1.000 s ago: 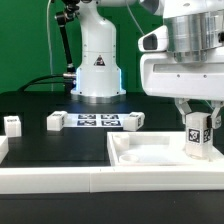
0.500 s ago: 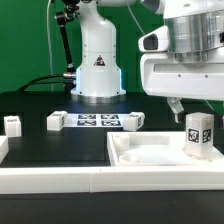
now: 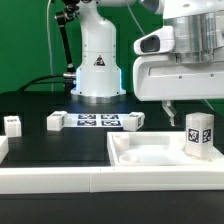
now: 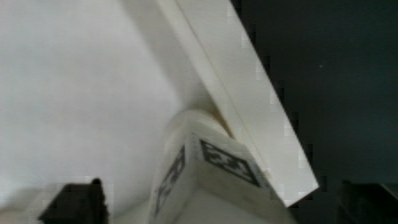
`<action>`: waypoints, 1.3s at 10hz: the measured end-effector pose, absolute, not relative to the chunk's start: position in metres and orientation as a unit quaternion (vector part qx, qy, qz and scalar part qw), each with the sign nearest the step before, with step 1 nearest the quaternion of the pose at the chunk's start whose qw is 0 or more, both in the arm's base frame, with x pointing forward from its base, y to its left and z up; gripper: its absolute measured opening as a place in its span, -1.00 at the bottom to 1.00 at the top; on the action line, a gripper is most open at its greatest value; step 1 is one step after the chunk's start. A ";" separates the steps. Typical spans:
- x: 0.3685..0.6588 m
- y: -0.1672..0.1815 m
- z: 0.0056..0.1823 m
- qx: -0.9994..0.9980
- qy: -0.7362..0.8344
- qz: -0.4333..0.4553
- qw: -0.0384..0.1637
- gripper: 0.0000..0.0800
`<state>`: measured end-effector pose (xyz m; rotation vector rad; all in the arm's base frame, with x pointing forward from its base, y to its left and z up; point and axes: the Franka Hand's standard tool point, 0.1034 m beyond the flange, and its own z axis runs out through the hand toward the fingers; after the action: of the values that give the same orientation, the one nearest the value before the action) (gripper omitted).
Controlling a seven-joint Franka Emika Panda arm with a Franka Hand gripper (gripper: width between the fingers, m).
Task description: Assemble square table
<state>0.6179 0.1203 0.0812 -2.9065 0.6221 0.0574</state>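
The square table's white top [image 3: 150, 152] lies at the exterior view's right, rim up. One tagged white leg [image 3: 198, 135] stands upright in its near right corner. My gripper [image 3: 195, 106] straddles that leg's upper end, open and touching nothing. In the wrist view the leg [image 4: 210, 170] rises between my dark fingertips [image 4: 80, 203] with a gap on each side, beside the top's rim [image 4: 231, 80]. Three loose legs lie on the black table: one at the far left [image 3: 12, 124], one left of the marker board [image 3: 57, 121], one right of it [image 3: 132, 120].
The marker board [image 3: 97, 121] lies flat in front of the arm's white base [image 3: 97, 70]. A long white rail [image 3: 60, 181] runs along the front edge, with a short return at the left [image 3: 3, 150].
My gripper has opened off the upright leg. The leg stays standing in the top's corner.
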 end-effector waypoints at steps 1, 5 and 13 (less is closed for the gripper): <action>0.618 0.119 0.081 -0.987 0.138 0.011 0.077 0.62; 0.619 0.121 0.081 -0.997 -0.050 -0.009 0.063 0.62; 0.619 0.119 0.080 -0.969 -0.241 -0.019 0.051 0.15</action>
<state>0.6188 0.1189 0.0800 -2.9485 -0.7321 -0.0565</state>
